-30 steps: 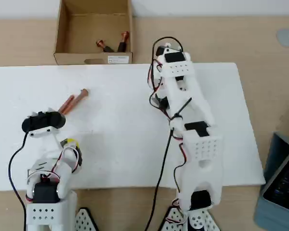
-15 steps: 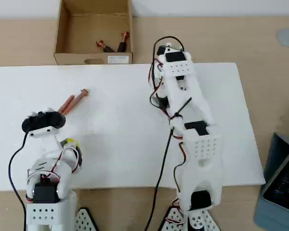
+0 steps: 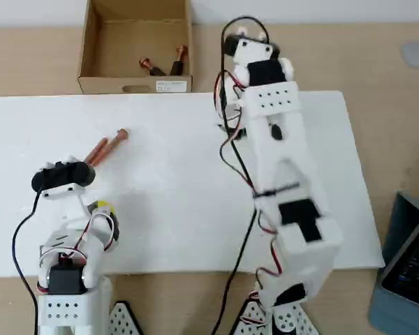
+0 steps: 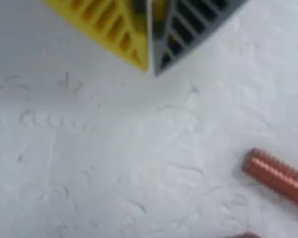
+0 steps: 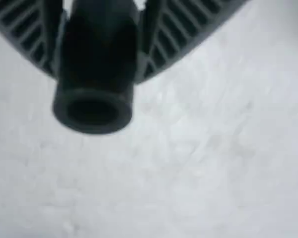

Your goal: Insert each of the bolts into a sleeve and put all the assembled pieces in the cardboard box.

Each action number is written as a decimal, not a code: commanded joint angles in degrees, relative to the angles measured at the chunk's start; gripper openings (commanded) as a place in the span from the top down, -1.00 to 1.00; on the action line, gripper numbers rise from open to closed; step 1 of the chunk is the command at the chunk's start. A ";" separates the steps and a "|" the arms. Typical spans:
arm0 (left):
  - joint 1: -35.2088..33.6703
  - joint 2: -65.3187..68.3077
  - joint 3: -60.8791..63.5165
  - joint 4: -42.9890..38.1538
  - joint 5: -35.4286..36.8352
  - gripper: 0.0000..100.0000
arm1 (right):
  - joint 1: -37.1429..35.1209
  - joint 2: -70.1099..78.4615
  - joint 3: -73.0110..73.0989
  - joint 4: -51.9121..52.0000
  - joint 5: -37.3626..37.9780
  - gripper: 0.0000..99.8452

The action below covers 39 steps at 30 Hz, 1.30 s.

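Right wrist view: my right end effector (image 5: 97,64) pinches a smooth black tubular sleeve (image 5: 93,99) between ribbed grey fingers (image 5: 188,34), over the pitted white foam mat (image 5: 213,163). My left end effector (image 4: 150,59), half yellow and half grey, is pressed together near a threaded copper bolt (image 4: 278,177). At the far left of the wooden worktop (image 3: 377,56), the cardboard box (image 3: 89,49) holds two assembled pieces (image 3: 162,65)

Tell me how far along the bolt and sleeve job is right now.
Done: two assembled pieces lie in the cardboard box. In hand: the right pincer grips a black sleeve whose open end looks empty. Left: two bare bolts lie on the white mat by the left pincer, which is shut and empty; both need sleeves, then boxing.
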 commanded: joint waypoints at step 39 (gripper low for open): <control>-6.59 36.79 -45.01 0.00 -0.26 1.00 | -1.71 -85.76 77.49 -19.34 3.08 0.98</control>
